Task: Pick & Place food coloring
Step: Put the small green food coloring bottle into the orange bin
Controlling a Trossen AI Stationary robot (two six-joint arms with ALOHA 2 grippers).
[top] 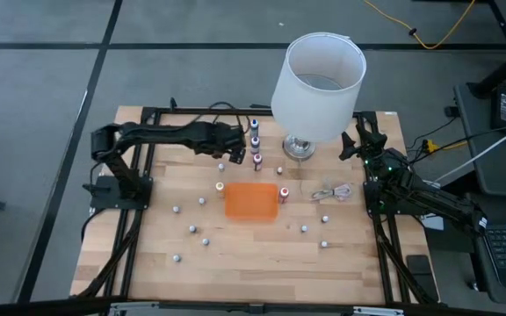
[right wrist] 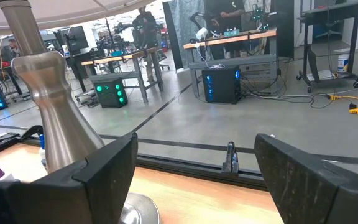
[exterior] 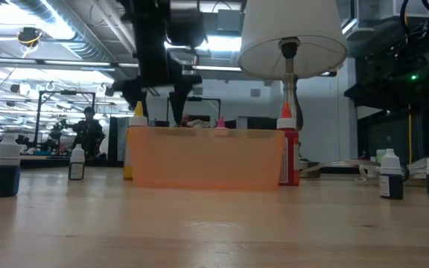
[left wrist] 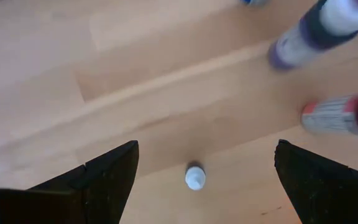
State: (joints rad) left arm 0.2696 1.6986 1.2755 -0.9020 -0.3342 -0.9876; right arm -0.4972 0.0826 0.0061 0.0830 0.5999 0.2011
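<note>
Left wrist view shows the left gripper (left wrist: 197,171) spread above a white-capped food coloring bottle (left wrist: 194,177) standing on the bench (left wrist: 73,74); apparently approach stage, needing descent and closure.

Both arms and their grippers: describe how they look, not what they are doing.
The left arm and right arm are dark, almost black, built of jointed segments with black cables along them. Small green lights glow on the right arm near its wrist. The left gripper and right gripper each have two dark, wedge-shaped fingers with flat matte faces. No markings are readable.
</note>
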